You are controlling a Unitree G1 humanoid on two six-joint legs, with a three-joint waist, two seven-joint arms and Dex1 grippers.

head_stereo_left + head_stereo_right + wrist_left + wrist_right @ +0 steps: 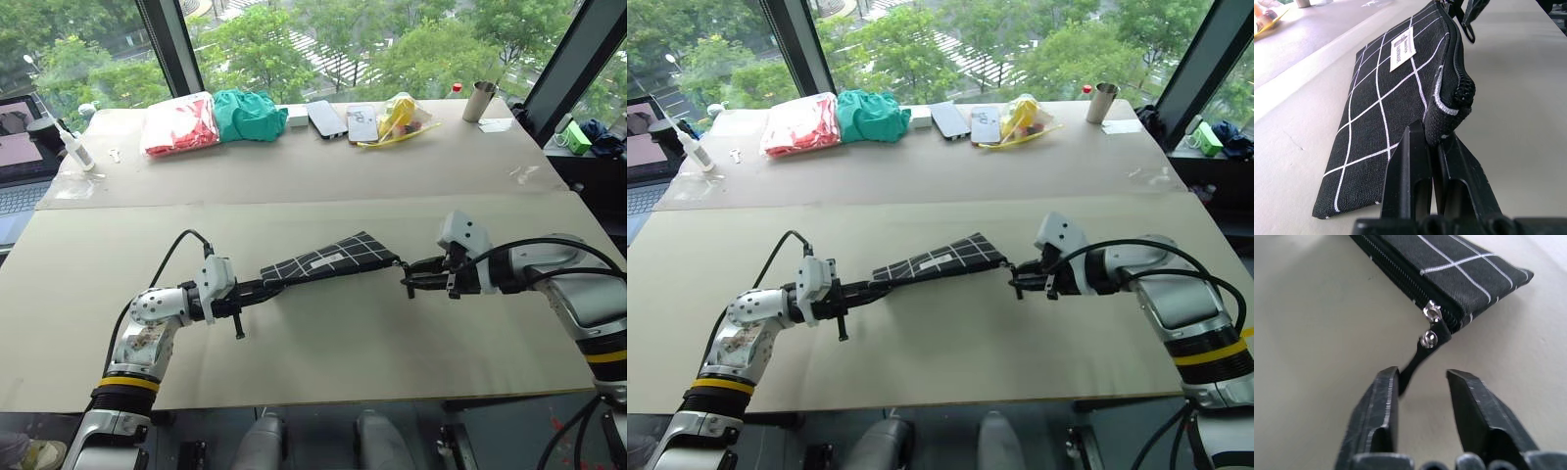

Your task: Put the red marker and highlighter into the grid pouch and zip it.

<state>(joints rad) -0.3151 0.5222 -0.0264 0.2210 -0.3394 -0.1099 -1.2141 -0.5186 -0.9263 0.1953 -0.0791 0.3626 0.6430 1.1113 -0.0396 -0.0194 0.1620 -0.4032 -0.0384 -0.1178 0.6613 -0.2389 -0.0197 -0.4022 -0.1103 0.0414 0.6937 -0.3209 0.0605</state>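
Window-side room, trees outside, two pale tables butted end to end; the near table is the work surface.

Nearest, the left gripper is clamped on one end corner of the grid pouch. The left wrist view shows both black fingers pinching the fabric right at the zipper's end, so the pouch hangs tilted between the arms with its far end raised off the tabletop. This looks like an anchoring hold: one end pinned so the zipper has something to pull against.

At the other end, the right gripper has its jaws apart and grips nothing. The zipper-pull strap dangles from the slider into the gap, resting against or just beside the inner face of one finger; the other finger stands clear. The slider sits at the pouch's end corner and the zipper teeth look joined along the visible edge, so the zipping seems done and the strap let go. Red marker and highlighter are presumably inside; cannot confirm.

Far table holds clutter: red packet, green cloth, phones, a yellow bag, metal cup, a white bottle. A laptop sits at far left.
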